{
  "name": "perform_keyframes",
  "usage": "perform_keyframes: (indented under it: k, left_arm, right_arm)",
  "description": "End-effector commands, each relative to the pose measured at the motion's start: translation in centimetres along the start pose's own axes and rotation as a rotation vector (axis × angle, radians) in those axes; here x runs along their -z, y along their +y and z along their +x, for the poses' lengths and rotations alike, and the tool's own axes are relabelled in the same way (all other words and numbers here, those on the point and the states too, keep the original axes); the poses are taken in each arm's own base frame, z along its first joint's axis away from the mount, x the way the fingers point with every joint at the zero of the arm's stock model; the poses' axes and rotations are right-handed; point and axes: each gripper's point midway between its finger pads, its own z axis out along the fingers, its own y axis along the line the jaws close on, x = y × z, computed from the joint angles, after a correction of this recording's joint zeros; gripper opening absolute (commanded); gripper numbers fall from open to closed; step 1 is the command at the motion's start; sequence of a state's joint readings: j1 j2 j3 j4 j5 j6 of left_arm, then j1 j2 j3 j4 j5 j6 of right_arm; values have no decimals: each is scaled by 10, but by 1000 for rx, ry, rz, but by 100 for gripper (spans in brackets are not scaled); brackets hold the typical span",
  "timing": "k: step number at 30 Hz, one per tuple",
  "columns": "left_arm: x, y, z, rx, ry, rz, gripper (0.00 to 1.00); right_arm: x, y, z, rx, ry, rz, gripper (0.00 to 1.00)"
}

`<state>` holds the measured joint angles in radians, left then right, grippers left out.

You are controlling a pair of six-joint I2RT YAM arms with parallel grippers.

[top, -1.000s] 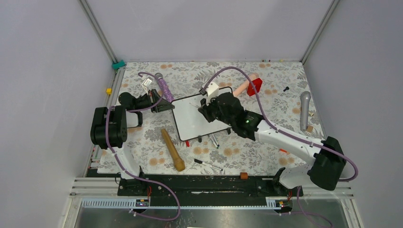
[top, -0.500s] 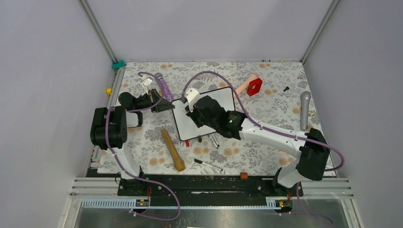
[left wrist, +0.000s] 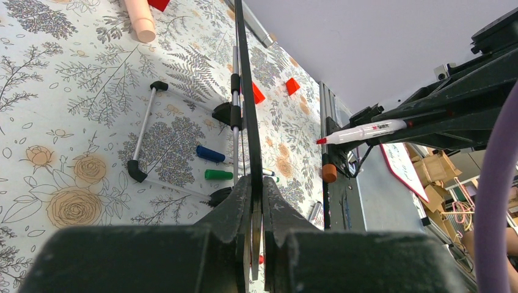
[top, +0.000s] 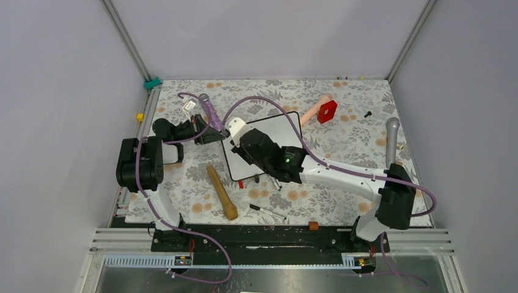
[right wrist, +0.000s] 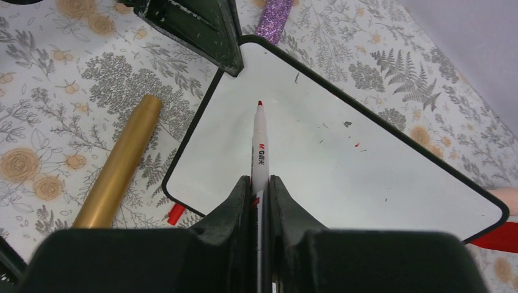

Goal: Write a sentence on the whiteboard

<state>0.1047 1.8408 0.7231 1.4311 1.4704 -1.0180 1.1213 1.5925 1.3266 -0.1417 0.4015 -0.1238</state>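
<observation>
The whiteboard [top: 278, 127] lies propped at mid-table, its white face bare but for a few small specks; no red lettering shows. My left gripper [top: 218, 135] is shut on its left edge, which shows edge-on in the left wrist view [left wrist: 247, 104] between the shut jaws [left wrist: 256, 189]. My right gripper [top: 243, 142] hovers over the board's left part, shut on a white marker [right wrist: 259, 143] with a red tip. The tip points at the board [right wrist: 354, 165] near its left corner. The marker also shows in the left wrist view [left wrist: 361, 130].
A gold cylinder [top: 221, 192] lies near the board's near-left corner. A purple glitter microphone [top: 211, 112], a red block [top: 327, 111], a peach cylinder [top: 310, 112], a grey microphone [top: 391, 141] and a black marker [top: 267, 211] lie around. Blue [left wrist: 211, 154] and green [left wrist: 218, 175] markers lie under the board.
My right arm has moved a little left over the board, with the marker in it. The left arm has not moved.
</observation>
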Motion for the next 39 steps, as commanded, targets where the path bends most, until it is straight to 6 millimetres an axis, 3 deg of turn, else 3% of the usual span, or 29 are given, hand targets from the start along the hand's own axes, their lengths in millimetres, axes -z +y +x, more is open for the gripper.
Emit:
perform_keyframes:
  k: [1, 10, 18, 24, 39]
  left_arm:
    - [-1, -15, -3, -92, 28, 29, 0]
    - [-2, -17, -3, -100, 29, 31, 0]
    - [-2, -16, -3, -96, 31, 31, 0]
    - [-2, -17, -2, -98, 32, 33, 0]
    - [-2, -17, -2, -103, 34, 35, 0]
  right_arm:
    - [0, -16, -23, 7, -66, 101, 0]
    - [-13, 1, -23, 37, -54, 32, 0]
    - [-11, -1, -42, 56, -94, 45, 0]
    - [-17, -3, -28, 83, -86, 77, 0]
    - [-30, 3, -22, 108, -53, 77, 0]
